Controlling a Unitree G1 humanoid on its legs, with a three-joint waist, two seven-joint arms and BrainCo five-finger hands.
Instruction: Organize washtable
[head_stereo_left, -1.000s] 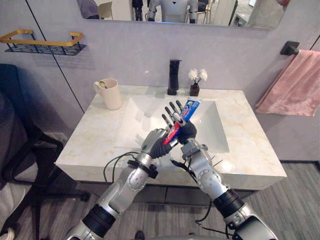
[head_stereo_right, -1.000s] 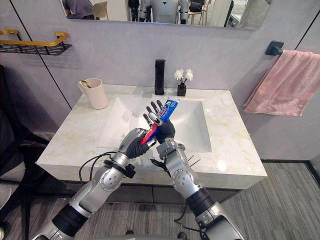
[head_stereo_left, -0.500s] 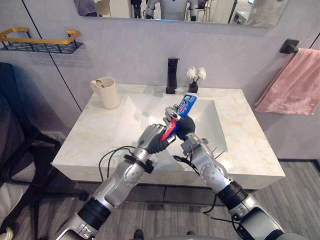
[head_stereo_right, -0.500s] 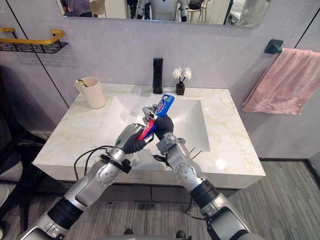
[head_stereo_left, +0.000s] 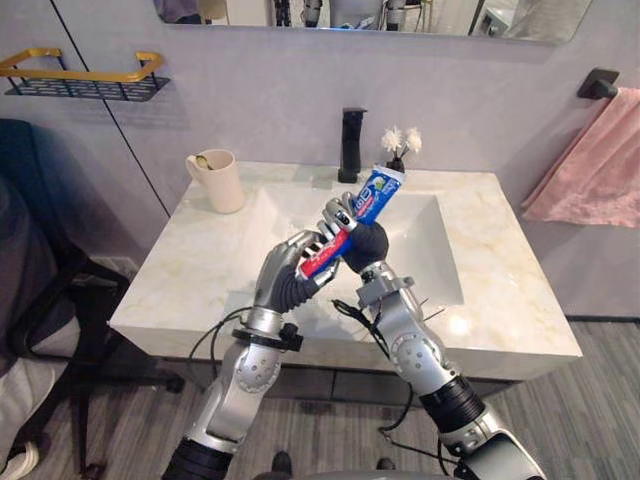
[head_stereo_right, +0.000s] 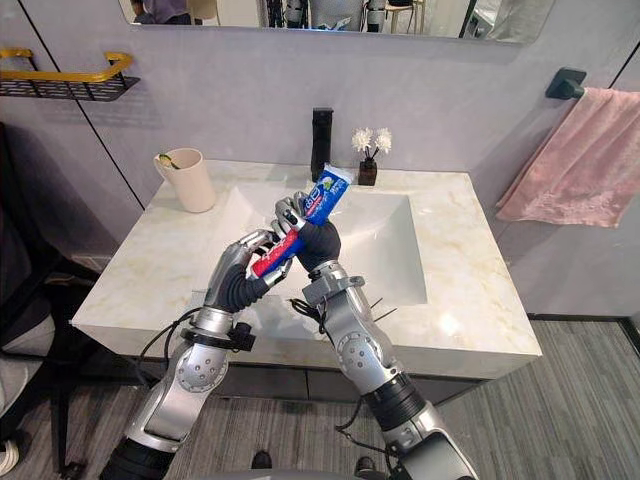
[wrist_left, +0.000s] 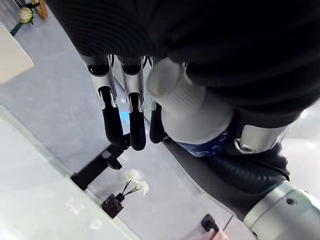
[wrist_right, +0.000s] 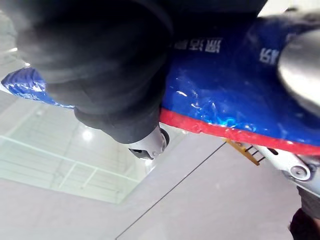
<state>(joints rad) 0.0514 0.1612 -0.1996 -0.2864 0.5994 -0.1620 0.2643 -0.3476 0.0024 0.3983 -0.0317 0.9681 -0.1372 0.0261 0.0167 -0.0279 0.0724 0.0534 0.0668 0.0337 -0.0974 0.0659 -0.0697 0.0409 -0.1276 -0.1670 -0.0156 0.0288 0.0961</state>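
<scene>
Blue-and-red plastic toothpaste tube (head_stereo_left: 377, 191) is held tilted in the air over the white rectangular sink basin (head_stereo_left: 425, 255) (clear of the marble washtable top (head_stereo_left: 195, 275)). Left hand (head_stereo_left: 288, 277) is opening its fingers to let go of the tube's red lower end. Right hand (head_stereo_left: 364, 244) is wrapped round the tube's middle just above it. A beige ceramic cup (head_stereo_left: 222, 183) stands at the table's back left corner, well apart.

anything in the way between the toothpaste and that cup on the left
Nothing visible. The toothpaste tube, held by right hand above the sink as left hand lets go, has only bare counter between it and the cup. A small item already sits in the cup.
</scene>
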